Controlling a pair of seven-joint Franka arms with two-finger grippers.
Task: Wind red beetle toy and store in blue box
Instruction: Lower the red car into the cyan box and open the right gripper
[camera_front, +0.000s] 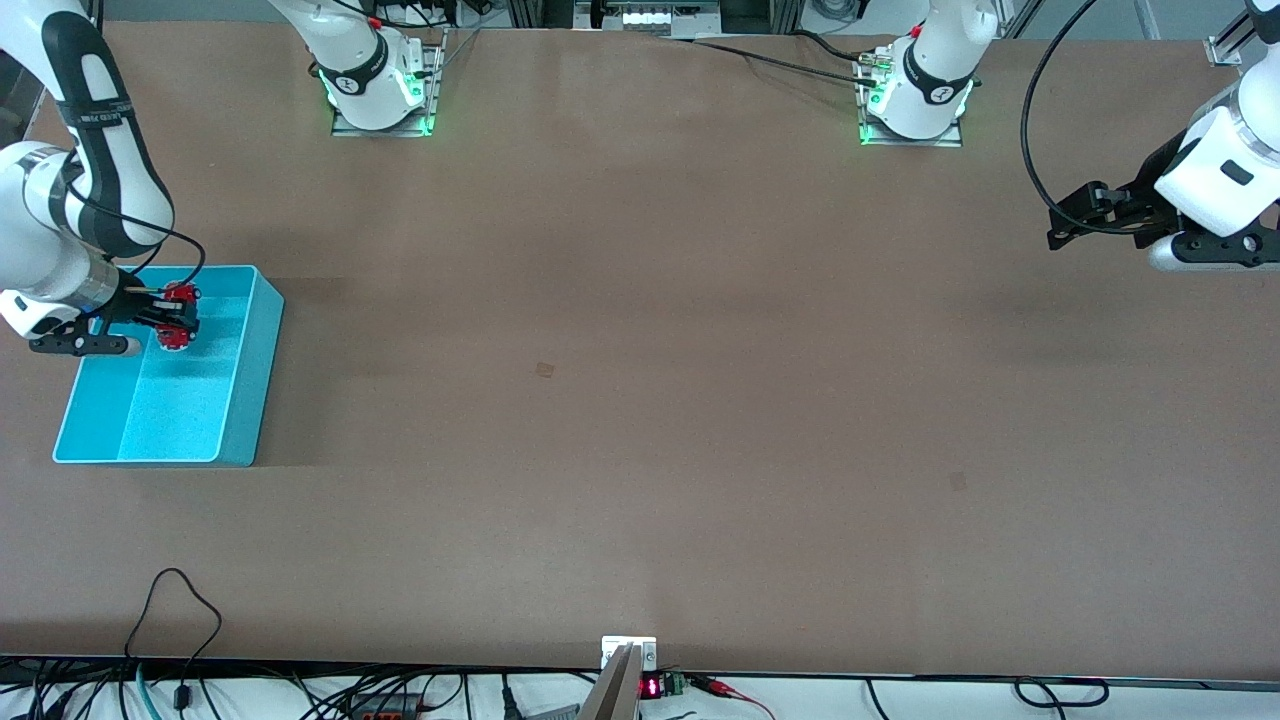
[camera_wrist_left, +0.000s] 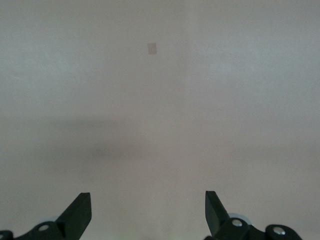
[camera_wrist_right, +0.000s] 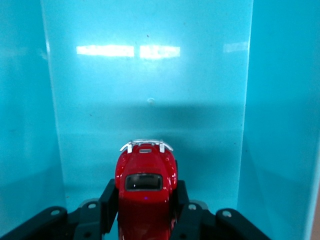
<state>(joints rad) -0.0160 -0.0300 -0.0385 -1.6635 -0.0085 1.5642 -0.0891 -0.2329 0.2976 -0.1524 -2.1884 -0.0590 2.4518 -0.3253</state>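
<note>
Right gripper clamps the light, glossy, slippery beetle by its flanks above the box; left gripper waits open, well apart.

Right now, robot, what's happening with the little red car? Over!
Right claw shut on red car, over the blue box. Left claw open, waiting over bare table. Nothing in the way.
</note>
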